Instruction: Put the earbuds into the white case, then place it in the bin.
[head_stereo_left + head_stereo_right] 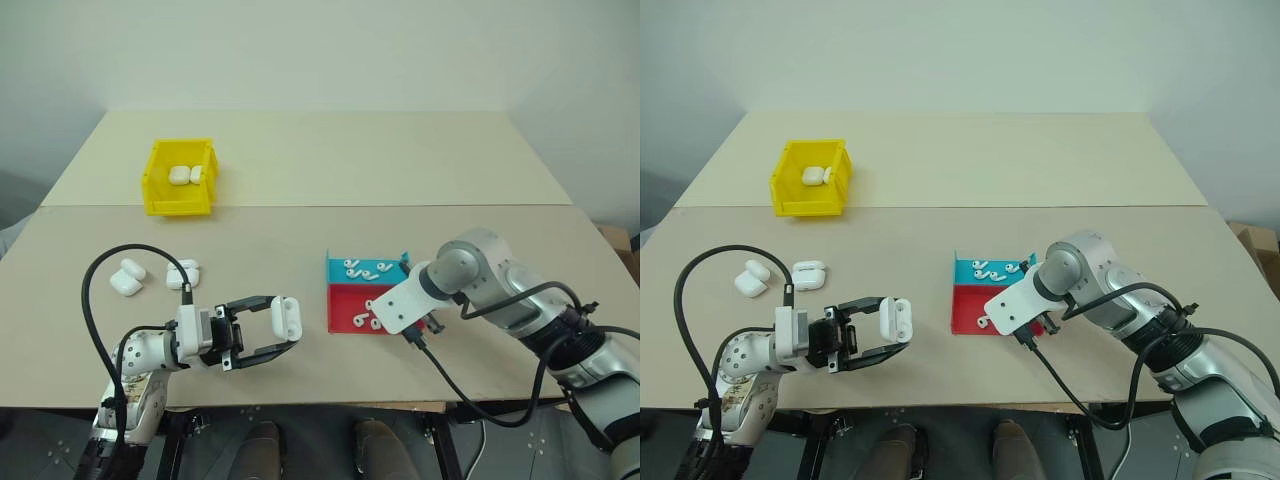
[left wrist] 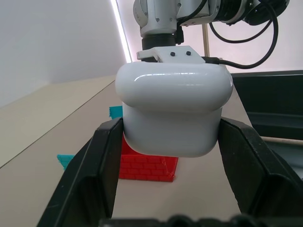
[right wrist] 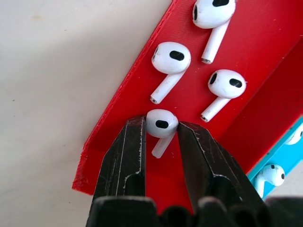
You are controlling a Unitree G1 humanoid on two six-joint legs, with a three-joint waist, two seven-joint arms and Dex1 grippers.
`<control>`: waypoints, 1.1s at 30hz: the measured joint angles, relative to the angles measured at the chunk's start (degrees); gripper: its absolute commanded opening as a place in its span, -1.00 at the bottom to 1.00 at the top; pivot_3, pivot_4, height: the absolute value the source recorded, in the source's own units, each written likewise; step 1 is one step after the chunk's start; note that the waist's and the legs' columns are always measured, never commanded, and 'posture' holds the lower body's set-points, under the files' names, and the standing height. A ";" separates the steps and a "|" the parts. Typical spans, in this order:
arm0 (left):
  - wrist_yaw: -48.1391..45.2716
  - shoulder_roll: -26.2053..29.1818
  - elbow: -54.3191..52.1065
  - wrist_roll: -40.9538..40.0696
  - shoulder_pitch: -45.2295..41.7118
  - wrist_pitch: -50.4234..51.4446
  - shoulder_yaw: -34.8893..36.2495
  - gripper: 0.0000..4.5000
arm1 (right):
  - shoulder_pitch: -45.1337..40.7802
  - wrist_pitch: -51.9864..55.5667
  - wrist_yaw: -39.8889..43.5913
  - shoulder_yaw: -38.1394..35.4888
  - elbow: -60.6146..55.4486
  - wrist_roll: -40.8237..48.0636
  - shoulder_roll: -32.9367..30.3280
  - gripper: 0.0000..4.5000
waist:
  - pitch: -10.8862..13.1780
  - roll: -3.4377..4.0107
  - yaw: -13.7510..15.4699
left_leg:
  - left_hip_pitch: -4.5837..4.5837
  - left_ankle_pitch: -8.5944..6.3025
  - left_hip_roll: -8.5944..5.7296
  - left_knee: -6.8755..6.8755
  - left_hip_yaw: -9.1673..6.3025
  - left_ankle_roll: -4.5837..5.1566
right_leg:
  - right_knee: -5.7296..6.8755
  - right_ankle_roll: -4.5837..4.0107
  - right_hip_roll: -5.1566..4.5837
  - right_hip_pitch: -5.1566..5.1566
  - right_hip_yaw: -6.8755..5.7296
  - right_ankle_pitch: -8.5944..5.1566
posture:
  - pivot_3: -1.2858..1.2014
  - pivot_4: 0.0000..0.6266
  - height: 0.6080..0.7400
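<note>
Earbuds (image 3: 176, 60) loose around pinched one (image 3: 161, 124)

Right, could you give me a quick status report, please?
Left gripper shut on white case, lid open. Right gripper pinching one earbud over the red tray. Nothing in the way.

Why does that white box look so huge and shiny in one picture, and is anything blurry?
Left wrist view: the camera sits right behind the left pincer, so the held white case looms large, with soft glare along its top; the red tray behind looks softer. Right wrist view: the pinched earbud is crisp, the black fingers near the lens slightly soft. Head views: even light, faint shadows.
</note>
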 measured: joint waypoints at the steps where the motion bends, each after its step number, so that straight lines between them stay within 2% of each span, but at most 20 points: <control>1: 0.00 0.00 0.00 0.00 -0.06 0.00 0.00 0.24 | 0.08 0.04 -0.07 -0.10 -0.04 -0.02 0.00 -0.44 | 0.00 0.00 0.01 | 0.00 0.00 0.00 0.00 0.00 0.00 | 0.00 0.00 0.00 0.00 0.00 0.00 | 0.03 -0.52 1.00; 4: 0.02 -0.12 0.05 -0.01 -0.88 -0.01 -0.11 0.24 | 0.86 0.87 -0.50 -0.94 -0.85 0.14 -0.21 -0.44 | 0.00 0.00 0.03 | -0.01 0.00 0.00 0.00 0.00 0.00 | 0.00 0.00 0.00 -0.01 0.00 0.00 | 0.03 -0.52 1.00; 7: 0.33 -0.51 0.02 -0.31 -2.81 0.06 -0.22 0.24 | 2.52 5.45 -0.75 -6.32 -4.69 3.09 -1.22 -0.44 | 0.01 0.01 0.21 | -0.06 0.00 -0.03 0.00 -0.02 0.00 | -0.01 0.01 -0.02 -0.03 0.00 0.00 | 0.03 -0.52 1.00; 13: 0.89 -1.12 -3.48 -4.52 -6.47 5.17 -0.92 0.24 | 6.89 19.27 -3.58 -28.73 -16.72 17.61 -2.68 -0.44 | 0.01 0.00 0.29 | -0.10 -0.02 -0.02 0.00 -0.12 0.02 | -0.07 0.02 -0.02 0.04 -0.09 0.00 | 0.03 -0.52 1.00; 16: 0.97 -1.42 -4.69 -6.19 -8.68 8.15 -1.72 0.24 | 10.92 21.27 -7.47 -41.04 -21.31 32.39 5.24 -0.44 | 0.01 0.00 -0.09 | -0.06 -0.02 -0.01 -0.01 -0.17 0.02 | -0.05 0.02 0.02 0.10 -0.07 0.01 | 0.03 -0.52 1.00; 20: 2.05 -1.89 -5.85 -7.35 -10.90 11.69 -2.29 0.24 | 11.64 21.16 -13.12 -49.32 -23.93 46.23 12.36 -0.44 | 0.01 0.00 -0.24 | 0.01 -0.01 0.02 0.00 -0.21 0.02 | 0.00 0.02 0.08 0.15 -0.06 0.01 | 0.03 -0.52 1.00; 24: 4.79 -1.80 -8.80 -9.98 -12.68 17.24 -2.34 0.24 | 11.80 18.08 -17.15 -51.10 -23.81 53.73 17.54 -0.44 | 0.01 0.00 -0.25 | -0.02 -0.01 0.03 0.00 -0.22 0.02 | 0.00 0.02 0.09 0.12 -0.05 0.01 | 0.03 -0.52 1.00; 28: 6.61 -1.00 -11.68 -11.86 -14.23 20.66 -2.25 0.24 | 10.64 16.13 -19.00 -51.03 -22.99 57.70 20.18 -0.44 | 0.01 0.00 -0.33 | -0.03 -0.01 0.02 0.00 -0.21 0.02 | -0.02 0.02 0.08 0.11 -0.05 0.01 | 0.03 -0.52 1.00; 29: 7.71 -0.39 -12.05 -11.85 -15.42 22.62 -2.27 0.24 | 9.36 14.73 -19.32 -49.62 -22.32 58.80 22.43 -0.44 | 0.01 0.01 -0.50 | -0.02 -0.01 0.03 0.00 -0.23 0.02 | 0.03 0.01 0.11 0.09 -0.05 0.02 | 0.03 -0.52 1.00; 33: 11.71 -0.35 -14.82 -13.80 -18.56 26.80 -1.89 0.24 | 8.94 8.79 -17.72 -42.91 -18.58 57.92 23.54 -0.44 | 0.01 0.01 -0.40 | -0.03 -0.01 0.10 0.00 -0.23 0.02 | -0.02 0.01 0.18 0.11 -0.05 0.02 | 0.03 -0.52 1.00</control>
